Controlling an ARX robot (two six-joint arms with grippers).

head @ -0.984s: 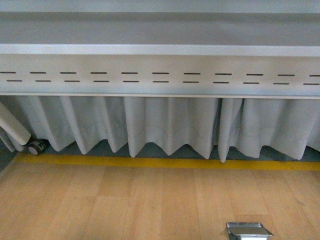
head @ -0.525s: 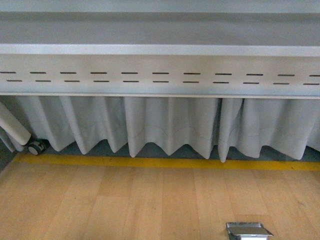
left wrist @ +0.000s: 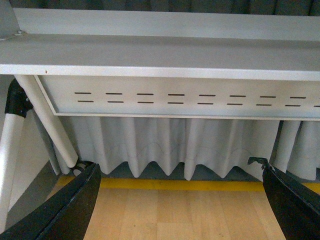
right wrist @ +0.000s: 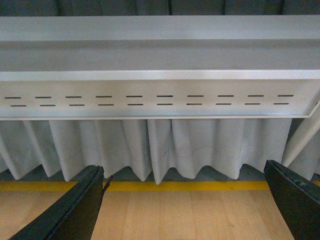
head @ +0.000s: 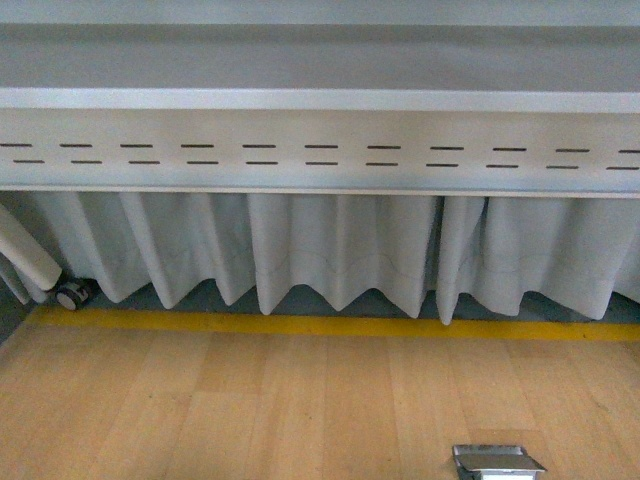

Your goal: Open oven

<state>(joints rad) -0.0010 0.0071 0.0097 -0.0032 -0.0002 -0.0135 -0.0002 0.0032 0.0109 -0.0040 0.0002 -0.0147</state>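
The oven is out of view in every frame. My left gripper [left wrist: 180, 200] is open and empty, its black fingers [left wrist: 70, 205] wide apart over the wooden floor. My right gripper [right wrist: 185, 200] is open and empty too, its black fingers [right wrist: 75, 210] spread wide. Neither arm shows in the front view. All views face a grey table [head: 320, 100] from low down, seeing its underside and slotted front panel.
A grey pleated curtain [head: 340, 250] hangs behind the table. A yellow line [head: 320, 327] crosses the wooden floor [head: 250, 410]. A white table leg with a caster [head: 70, 295] stands at the left. A metal floor box [head: 497, 462] sits at the lower right.
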